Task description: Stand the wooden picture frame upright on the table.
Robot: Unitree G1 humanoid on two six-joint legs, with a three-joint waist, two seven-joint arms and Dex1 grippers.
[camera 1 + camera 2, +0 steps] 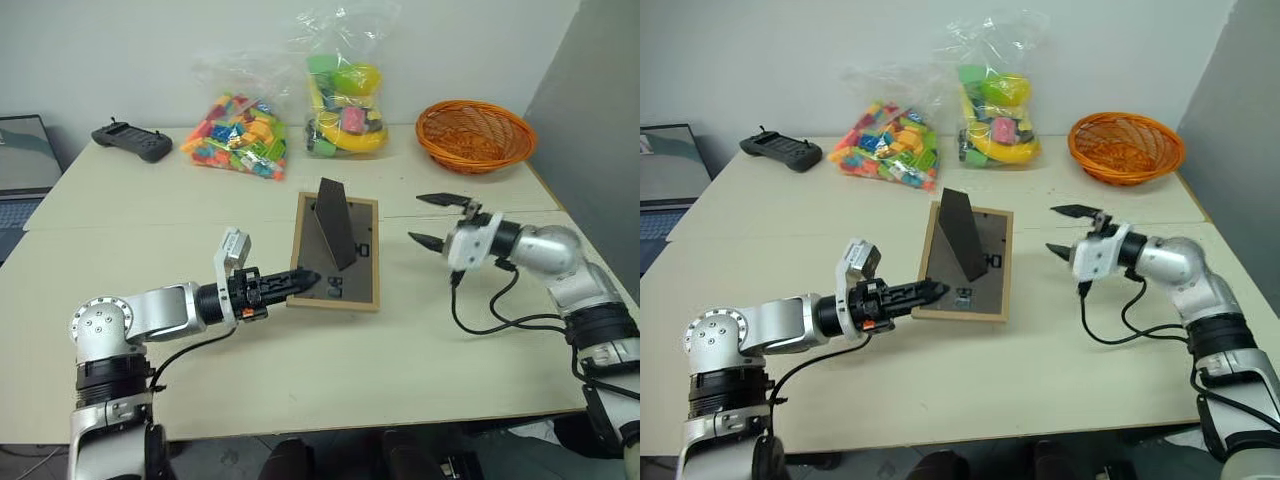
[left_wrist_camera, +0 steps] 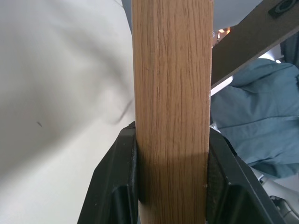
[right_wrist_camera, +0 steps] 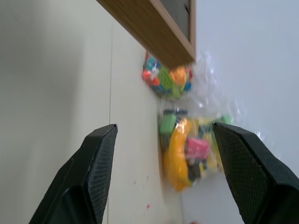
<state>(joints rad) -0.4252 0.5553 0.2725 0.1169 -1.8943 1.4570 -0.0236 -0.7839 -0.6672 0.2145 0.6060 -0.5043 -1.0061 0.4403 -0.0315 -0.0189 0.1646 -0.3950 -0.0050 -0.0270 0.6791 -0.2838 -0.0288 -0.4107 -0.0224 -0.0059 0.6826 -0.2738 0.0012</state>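
Observation:
The wooden picture frame [image 1: 367, 268] is held back-up above the table [image 1: 400, 350], its dark fold-out stand [image 1: 336, 222] sticking up from the grey-brown back. My left gripper [image 1: 305, 280] comes in level from the left and is shut on the frame's near left corner. The left wrist view has the light-wood rail [image 2: 170, 93] clamped between both black fingers [image 2: 117, 186]. To the right of the frame, a short gap away, my right gripper [image 1: 415, 218] stands open and holds nothing. Its wrist view looks past the frame's edge [image 3: 149, 23].
Along the table's far side lie a black controller [image 1: 132, 140], two clear bags of coloured toys [image 1: 238, 135] [image 1: 345, 105] and an orange wicker basket [image 1: 475, 135]. A laptop [image 1: 22, 165] sits at the left edge. A seam [image 1: 150, 222] crosses the tabletop.

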